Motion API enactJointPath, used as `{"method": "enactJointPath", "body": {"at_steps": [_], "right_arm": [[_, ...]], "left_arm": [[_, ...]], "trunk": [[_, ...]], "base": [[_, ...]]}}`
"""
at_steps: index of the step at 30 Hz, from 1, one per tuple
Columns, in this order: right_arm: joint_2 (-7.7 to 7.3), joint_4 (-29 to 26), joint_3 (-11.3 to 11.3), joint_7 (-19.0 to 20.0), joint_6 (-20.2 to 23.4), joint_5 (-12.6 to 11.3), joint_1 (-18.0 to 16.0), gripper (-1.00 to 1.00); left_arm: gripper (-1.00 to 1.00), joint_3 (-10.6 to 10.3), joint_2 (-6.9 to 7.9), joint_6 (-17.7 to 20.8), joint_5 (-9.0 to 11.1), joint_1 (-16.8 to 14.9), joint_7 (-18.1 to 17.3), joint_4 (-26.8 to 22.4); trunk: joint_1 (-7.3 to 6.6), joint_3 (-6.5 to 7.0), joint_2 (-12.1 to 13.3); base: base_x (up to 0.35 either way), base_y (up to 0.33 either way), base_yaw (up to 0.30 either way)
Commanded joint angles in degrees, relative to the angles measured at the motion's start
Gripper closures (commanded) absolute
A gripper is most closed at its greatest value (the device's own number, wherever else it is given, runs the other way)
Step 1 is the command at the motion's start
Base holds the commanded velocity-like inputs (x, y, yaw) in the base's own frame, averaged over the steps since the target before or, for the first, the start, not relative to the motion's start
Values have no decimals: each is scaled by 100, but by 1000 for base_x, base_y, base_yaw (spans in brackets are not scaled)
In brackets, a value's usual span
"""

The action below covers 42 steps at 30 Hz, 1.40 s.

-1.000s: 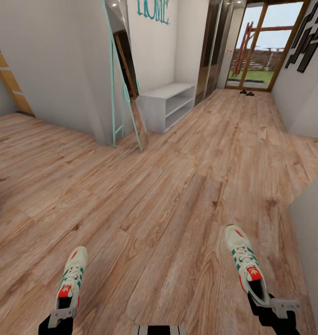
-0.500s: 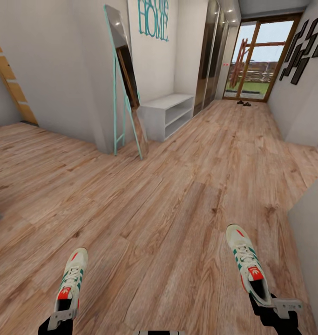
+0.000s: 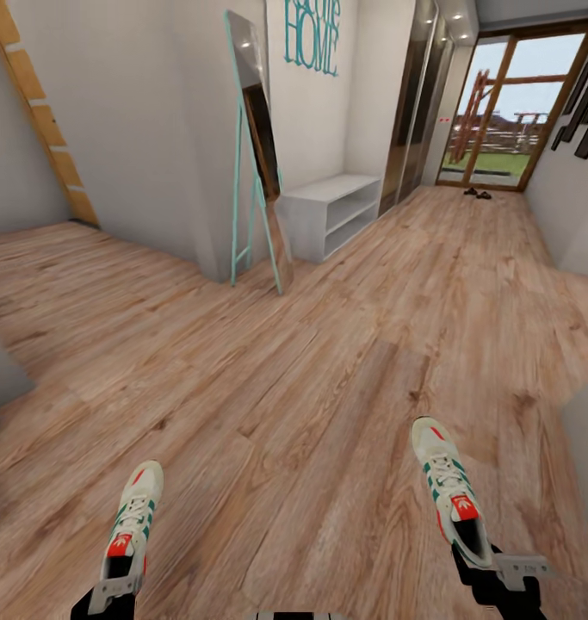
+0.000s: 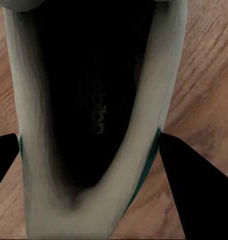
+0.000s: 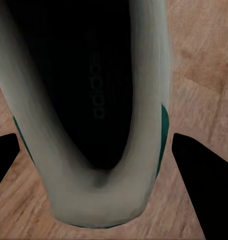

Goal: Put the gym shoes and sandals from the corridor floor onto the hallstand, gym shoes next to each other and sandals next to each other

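At my left gripper [image 3: 113,594]: one gym shoe [image 3: 131,521], cream-white with green stripes and a red tongue patch, pinched at the heel, toe pointing away from me, carried above the corridor floor [image 3: 294,405]. Seen from the left wrist, the black fingers [image 4: 194,190] sit against both sides of that shoe's heel [image 4: 88,150], its dark insole open to the camera.

At my right gripper [image 3: 500,575]: the second gym shoe [image 3: 449,499], same pattern, likewise clamped at the heel and pointing forward. From the right wrist, the fingers [image 5: 204,185] flank the heel [image 5: 88,120] closely; whether both touch it I cannot tell.

Between the two shoes: bare wood planks with grain and knots.

Ahead, left side: a teal-framed standing mirror [image 3: 257,146] leaning at the wall corner, its feet on the floor. Just beyond it, a white two-shelf bench [image 3: 328,215] under teal "HOME" lettering [image 3: 311,39].

Far end: the two sandals [image 3: 477,193], small and dark, lying together on the floor before the glazed door [image 3: 500,112].

Right edge: a grey wall corner [image 3: 584,456] standing near the right-hand shoe. Left edge: a wooden door with pale stripes, set in the wall.
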Motion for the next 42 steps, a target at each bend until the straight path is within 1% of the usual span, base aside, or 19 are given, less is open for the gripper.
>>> {"method": "enactJointPath", "body": {"at_steps": [1,4,6,7,11,12,15,42], "right_arm": [[8,0,-31,23,-37,49,-9,100],[11,75,-31,22,-37,49,-9,100],[13,341,-36,20,-37,47,-9,100],[13,453,-38,16,-39,48,-9,100],[13,543,-35,15,-41,49,-9,100],[13,566,-33,17,-43,53,-9,100],[13,596,-31,13,-46,57,-9,100],[17,608,-31,5,-49,49,-9,100]], "left_arm": [[100,-30,1,-19,49,0,-10,8],[100,-31,-5,-23,46,7,-9,22],[100,-28,-49,-70,62,11,-8,38],[100,-26,-69,-187,71,23,-8,51],[100,-27,-91,-510,86,127,-8,72],[100,-30,-103,-654,87,178,-8,77],[100,-32,-124,-789,87,227,-8,76],[100,-24,-126,-828,112,232,1,90]], "trunk": [[-1,-4,-2],[-1,-4,-2],[-1,-4,-2],[-1,-4,-2],[-1,-4,-2],[-1,-4,-2],[-1,-4,-2],[-1,-4,-2]], "base": [[0,0,273],[0,0,276],[0,0,278],[0,0,279],[0,0,279],[0,0,279],[0,0,279],[0,0,279]]}}
